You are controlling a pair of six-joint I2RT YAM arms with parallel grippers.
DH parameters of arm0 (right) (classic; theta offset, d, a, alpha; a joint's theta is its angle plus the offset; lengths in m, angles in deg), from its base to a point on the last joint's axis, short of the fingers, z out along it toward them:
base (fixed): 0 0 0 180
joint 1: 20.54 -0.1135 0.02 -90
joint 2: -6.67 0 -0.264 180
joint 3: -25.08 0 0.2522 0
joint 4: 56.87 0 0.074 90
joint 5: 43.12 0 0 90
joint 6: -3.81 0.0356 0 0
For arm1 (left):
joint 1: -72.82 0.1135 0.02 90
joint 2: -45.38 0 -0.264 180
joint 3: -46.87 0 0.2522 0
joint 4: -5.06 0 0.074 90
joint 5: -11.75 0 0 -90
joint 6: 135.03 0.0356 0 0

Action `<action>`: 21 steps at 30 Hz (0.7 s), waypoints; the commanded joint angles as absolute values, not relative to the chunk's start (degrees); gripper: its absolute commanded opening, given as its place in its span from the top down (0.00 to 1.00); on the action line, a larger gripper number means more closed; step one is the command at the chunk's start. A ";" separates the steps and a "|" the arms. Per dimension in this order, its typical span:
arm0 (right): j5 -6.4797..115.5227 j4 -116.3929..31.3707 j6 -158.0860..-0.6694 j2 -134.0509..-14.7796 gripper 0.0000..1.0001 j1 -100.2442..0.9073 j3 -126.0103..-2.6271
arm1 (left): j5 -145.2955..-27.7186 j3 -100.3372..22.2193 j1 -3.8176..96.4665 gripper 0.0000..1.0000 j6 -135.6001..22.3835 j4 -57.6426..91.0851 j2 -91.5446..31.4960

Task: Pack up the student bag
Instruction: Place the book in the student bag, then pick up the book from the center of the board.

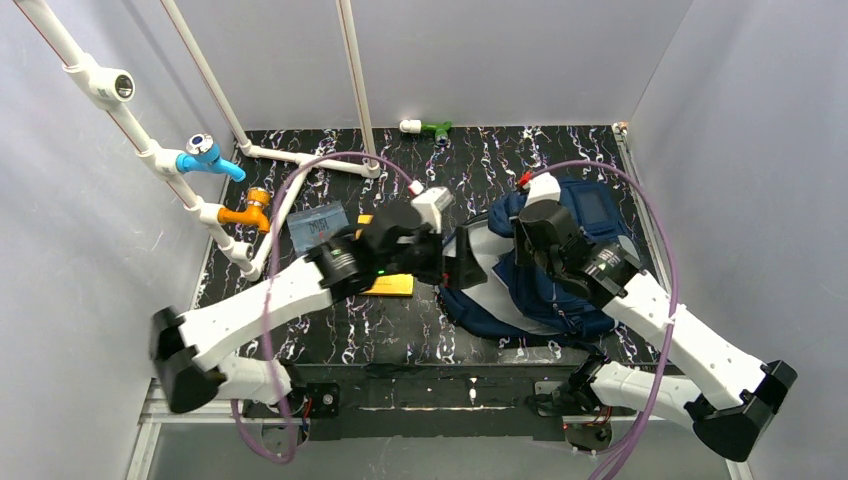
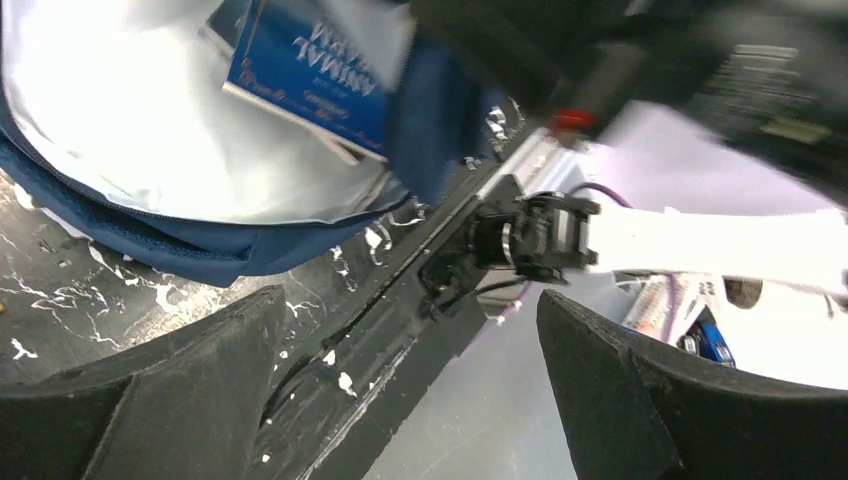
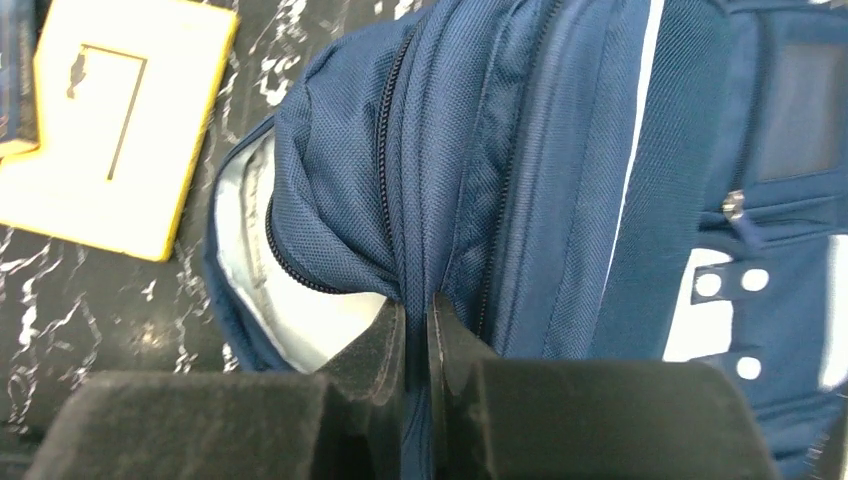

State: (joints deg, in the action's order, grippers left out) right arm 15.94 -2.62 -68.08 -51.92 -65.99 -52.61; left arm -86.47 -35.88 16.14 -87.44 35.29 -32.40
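The left hand (image 1: 462, 262) is released: in its wrist view its two dark fingers (image 2: 180, 400) stand wide apart and nothing is between them (image 2: 410, 400). Just ahead of this hand, a little to the side of its left finger, the student bag (image 2: 200, 250) lies on the black marbled desk (image 1: 500, 160) with its mouth open, so the pale lining (image 2: 150, 130) shows. A blue book (image 2: 310, 70) with white letters rests inside on this lining, well beyond the fingertips and not touched by them. The right hand (image 1: 530, 235) is over the student bag (image 1: 545, 300) and reaches down on it from above. In its wrist view this hand (image 3: 415, 320) is clenched, and its two fingers pinch a fold of the navy fabric of the student bag (image 3: 560, 150) just beside a dark zip (image 3: 385, 130). To the left of these fingers the opening of the bag shows its pale lining (image 3: 250, 270). Further to the left of the right hand, apart from the bag, a yellow book (image 3: 110, 120) lies flat on the desk. In the top view this yellow book (image 1: 392, 285) is partly under the left arm, just behind the left hand.
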 commanded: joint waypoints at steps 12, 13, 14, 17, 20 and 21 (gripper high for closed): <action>41.18 -26.17 -59.01 -57.44 0.38 -66.68 -43.71 | -74.88 -29.09 17.01 0.02 -70.05 40.65 7.65; 41.14 -27.32 -58.53 -58.74 0.36 -67.02 -44.78 | -74.08 -28.62 17.01 0.02 -70.12 41.37 9.19; 41.45 -29.18 -57.73 -60.10 0.34 -67.45 -45.66 | -73.47 -28.15 17.01 0.02 -70.08 42.02 10.50; 45.63 -37.83 -52.50 -66.67 0.31 -69.44 -46.54 | -71.56 -27.42 17.00 0.02 -70.23 44.14 13.90; 52.49 -49.64 -43.29 -75.77 0.27 -71.22 -47.27 | -70.01 -26.78 17.01 0.02 -70.32 46.33 16.58; 54.12 -52.87 -40.42 -79.40 0.26 -71.59 -48.03 | -69.55 -26.56 17.01 0.02 -70.45 46.97 17.37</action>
